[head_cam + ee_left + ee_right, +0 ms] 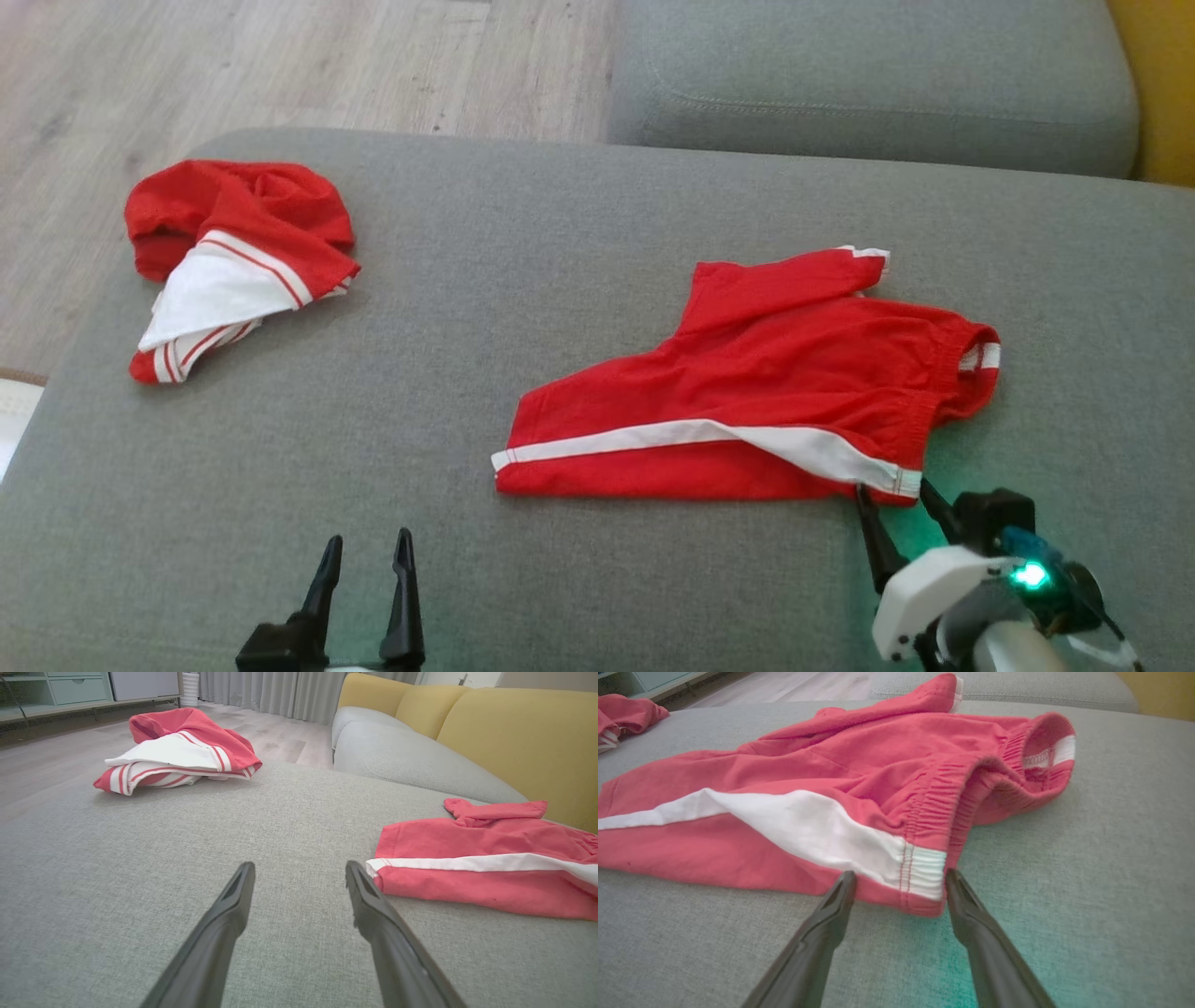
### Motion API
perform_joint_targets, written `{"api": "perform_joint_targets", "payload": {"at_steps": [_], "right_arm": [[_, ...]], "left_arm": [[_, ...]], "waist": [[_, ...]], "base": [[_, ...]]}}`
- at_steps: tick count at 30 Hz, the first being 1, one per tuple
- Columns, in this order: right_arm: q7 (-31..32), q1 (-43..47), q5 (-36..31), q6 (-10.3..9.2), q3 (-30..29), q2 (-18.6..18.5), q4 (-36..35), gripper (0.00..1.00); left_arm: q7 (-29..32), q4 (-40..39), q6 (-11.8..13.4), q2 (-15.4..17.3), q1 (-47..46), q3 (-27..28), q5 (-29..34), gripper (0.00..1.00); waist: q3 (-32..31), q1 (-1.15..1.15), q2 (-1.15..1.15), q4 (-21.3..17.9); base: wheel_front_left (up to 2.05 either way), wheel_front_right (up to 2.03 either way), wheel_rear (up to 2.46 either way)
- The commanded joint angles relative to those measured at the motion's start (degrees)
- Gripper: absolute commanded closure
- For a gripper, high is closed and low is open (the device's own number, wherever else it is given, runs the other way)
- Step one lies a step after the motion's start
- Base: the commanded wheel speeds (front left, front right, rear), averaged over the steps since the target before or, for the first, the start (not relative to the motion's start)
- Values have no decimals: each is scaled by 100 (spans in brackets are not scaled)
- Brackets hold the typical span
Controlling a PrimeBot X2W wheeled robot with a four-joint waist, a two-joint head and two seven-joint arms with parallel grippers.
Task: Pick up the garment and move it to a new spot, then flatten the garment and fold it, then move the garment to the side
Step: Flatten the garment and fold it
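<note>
- You're looking down on a broad grey fabric sofa seat (579, 215), with a second grey seat cushion (868, 75) just beyond it.
- Yellow back cushions (514, 732) rise behind.
- The pale wood-plank floor (280, 56) runs to grey curtains (271, 693) and a pale green drawer unit (77, 688).

Grey sofa seat (597, 215), wide and level. Lying directly on it: red shorts (766, 383) with white side stripe, spread flat; well apart to the left of the shorts, crumpled red-and-white garment (233, 252).
</note>
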Motion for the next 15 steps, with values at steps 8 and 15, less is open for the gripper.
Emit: {"api": "perform_joint_targets", "payload": {"at_steps": [8,15], "right_arm": [[-204,-624,16,43,310,-40,99,58],[-396,-662,53,43,441,-40,9,100]], "left_arm": [[-62,-178,3,-11,-346,224,57,0],[-62,-183,-120,-58,-388,91,53,0]], "waist": [[39,-1,0,-10],[25,-1,0,-103]], "base": [[0,0,0],[0,0,0]]}}
